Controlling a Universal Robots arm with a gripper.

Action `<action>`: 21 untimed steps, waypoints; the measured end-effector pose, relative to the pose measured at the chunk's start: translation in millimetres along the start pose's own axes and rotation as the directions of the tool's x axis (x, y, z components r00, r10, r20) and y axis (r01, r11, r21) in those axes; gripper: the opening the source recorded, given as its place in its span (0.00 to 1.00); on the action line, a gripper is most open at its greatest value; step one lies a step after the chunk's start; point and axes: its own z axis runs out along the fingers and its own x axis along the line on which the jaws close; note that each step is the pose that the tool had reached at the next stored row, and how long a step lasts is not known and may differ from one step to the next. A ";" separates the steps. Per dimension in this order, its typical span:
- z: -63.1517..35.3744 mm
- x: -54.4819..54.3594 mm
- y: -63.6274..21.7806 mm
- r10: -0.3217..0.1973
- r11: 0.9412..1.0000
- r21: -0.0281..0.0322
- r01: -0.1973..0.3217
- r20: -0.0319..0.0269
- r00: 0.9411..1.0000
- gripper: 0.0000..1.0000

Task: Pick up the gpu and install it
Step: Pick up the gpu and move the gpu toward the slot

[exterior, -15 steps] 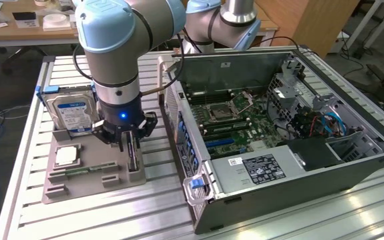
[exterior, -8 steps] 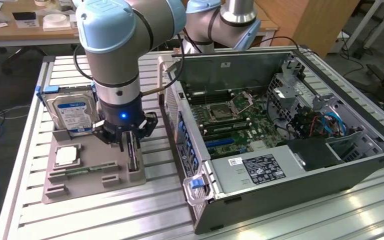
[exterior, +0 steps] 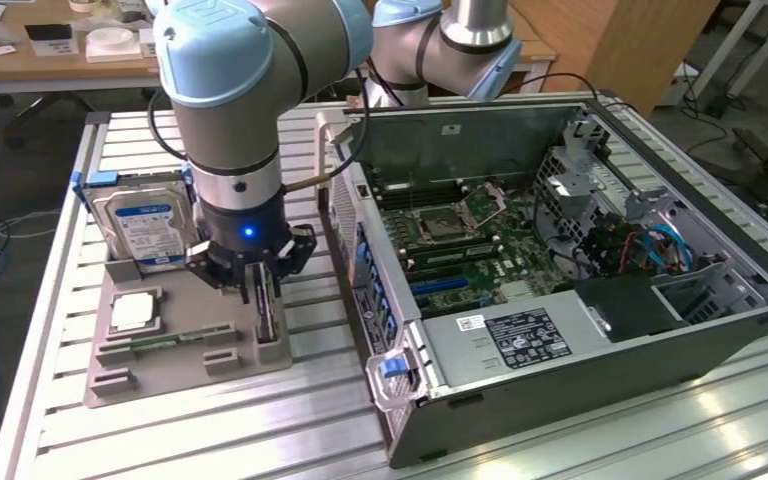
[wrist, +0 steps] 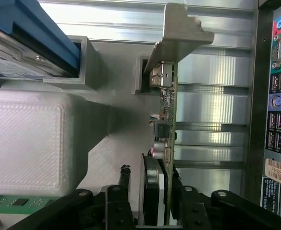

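Observation:
The gpu [wrist: 169, 112] stands on edge in a slot of the grey holder tray [exterior: 177, 375]. In the wrist view I see its green board edge-on, its silver end bracket [wrist: 178, 36] farthest from me and its black fan [wrist: 151, 184] nearest me. My gripper [wrist: 150, 179] is down over the fan end, one finger [wrist: 124, 184] on the fan side and the other on the board's back. The jaws are closed on the card, gripping it. In the exterior view my gripper [exterior: 257, 290] hangs right over the gpu [exterior: 268, 318].
The silver hard drive [exterior: 144, 225] stands in the tray at the exterior view's left, a processor [exterior: 135, 312] and a memory stick [exterior: 168, 342] lie in front of it. The open computer case [exterior: 558, 260] lies at the right, its rear ports [wrist: 276, 96] close to the card.

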 end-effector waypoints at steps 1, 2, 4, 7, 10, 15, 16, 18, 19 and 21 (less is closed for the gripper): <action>0.0 0.0 0.0 0.000 1.000 0.000 0.000 0.000 1.000 0.43; 0.0 0.0 0.0 0.000 1.000 0.000 0.000 0.000 1.000 0.43; 0.0 0.0 0.0 0.000 1.000 0.000 0.000 0.000 1.000 0.36; 0.0 -0.1 -0.1 0.000 1.000 0.000 0.000 0.000 1.000 0.36; 0.0 -0.3 -0.1 0.000 1.000 0.000 0.000 0.000 1.000 0.36; 0.0 -0.6 -0.1 0.000 1.000 0.000 0.000 0.000 1.000 0.28; 0.0 -0.6 -0.1 0.000 1.000 0.000 0.000 0.000 1.000 0.28; 0.0 -0.6 -0.1 0.000 1.000 0.000 0.000 0.000 1.000 0.28; 0.0 -0.6 -0.1 0.000 1.000 0.000 0.000 0.000 1.000 0.28; 0.0 -0.6 -0.1 0.000 1.000 0.000 0.000 0.000 1.000 0.28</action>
